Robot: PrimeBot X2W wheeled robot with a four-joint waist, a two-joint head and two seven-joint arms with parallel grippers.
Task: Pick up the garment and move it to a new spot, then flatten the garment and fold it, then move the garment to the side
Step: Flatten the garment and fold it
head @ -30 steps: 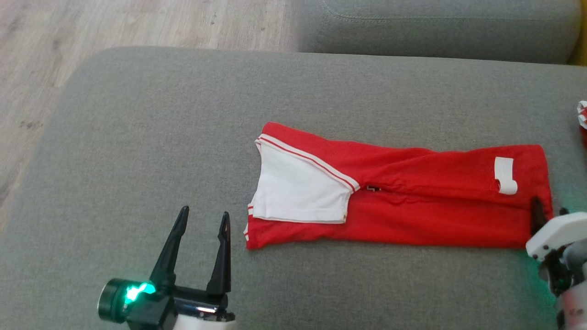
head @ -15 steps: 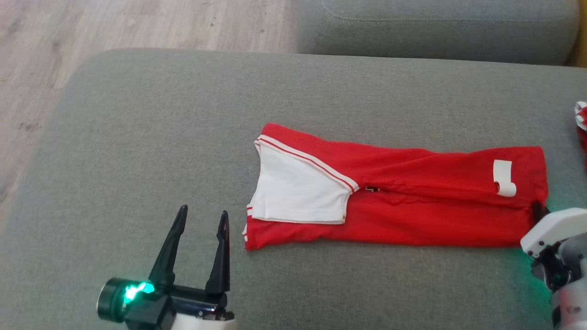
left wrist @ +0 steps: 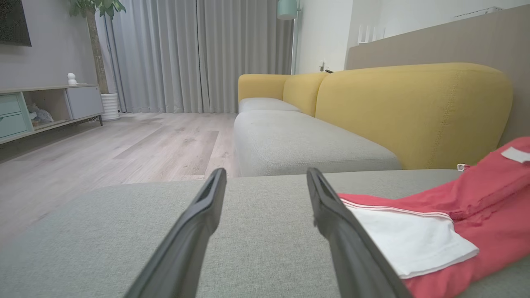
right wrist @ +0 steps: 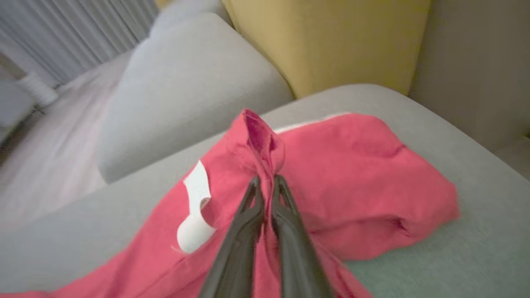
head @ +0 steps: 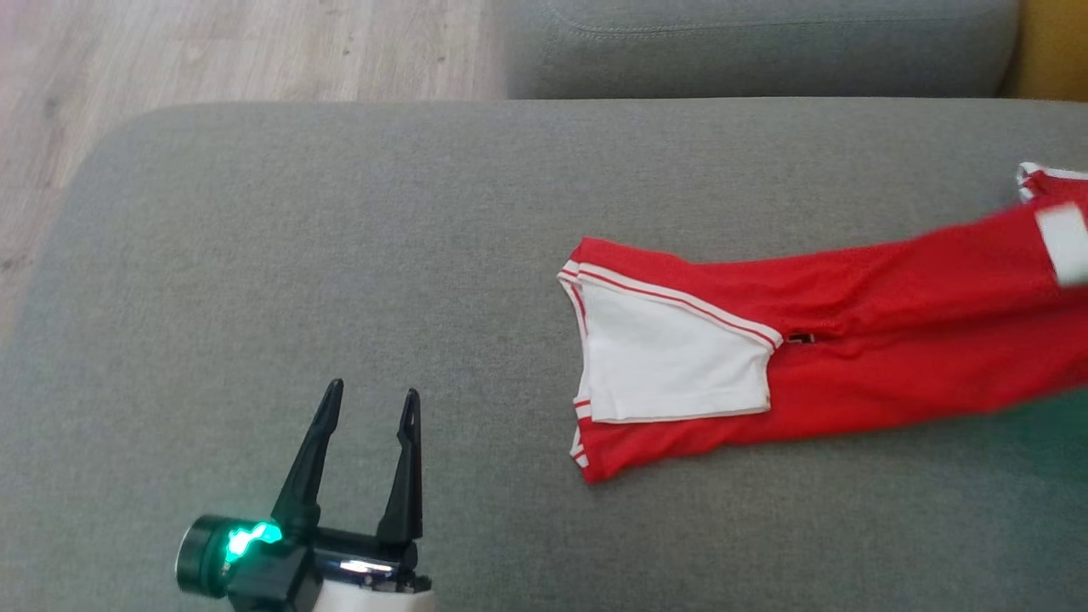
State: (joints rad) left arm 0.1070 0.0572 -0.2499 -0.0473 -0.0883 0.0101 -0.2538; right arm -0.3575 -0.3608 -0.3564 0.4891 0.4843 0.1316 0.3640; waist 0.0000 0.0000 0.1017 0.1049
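On the grey seat [head: 255,255], right half: red garment [head: 892,340], laid long, running from about mid-seat out past the right edge of the head view. Seat has a rounded far-left corner. Wood floor [head: 170,51] lies beyond that corner. Second seat [head: 748,51], also grey, butts up behind the far edge. Left wrist view shows a yellow backrest [left wrist: 414,111] behind it, with curtains [left wrist: 198,54] and a low cabinet [left wrist: 49,107] further back across the floor.

Garment: left end flat on the seat, right end raised off it; left wrist view shows it climbing toward the right. Looks folded lengthwise, with a crease down the middle. White panel [head: 671,365] with red-and-white striped trim lies on top at the left end, on the side toward the seat's front edge.

Right gripper [right wrist: 267,179]: clenched on a bunched fold of the garment's red fabric. Fingers pressed together, cloth pinched at the tips and draping down both sides. More red cloth is heaped on the seat just past it, toward the far right corner; can't tell if it's the same piece.

Left gripper [head: 372,389]: released, fingers spread, nothing between them. Sits at the seat's front-left area, pointing toward the far edge, well apart from the garment's left end.

White tag [head: 1062,242] on the raised end, curled, just beside the right gripper's pinch point.
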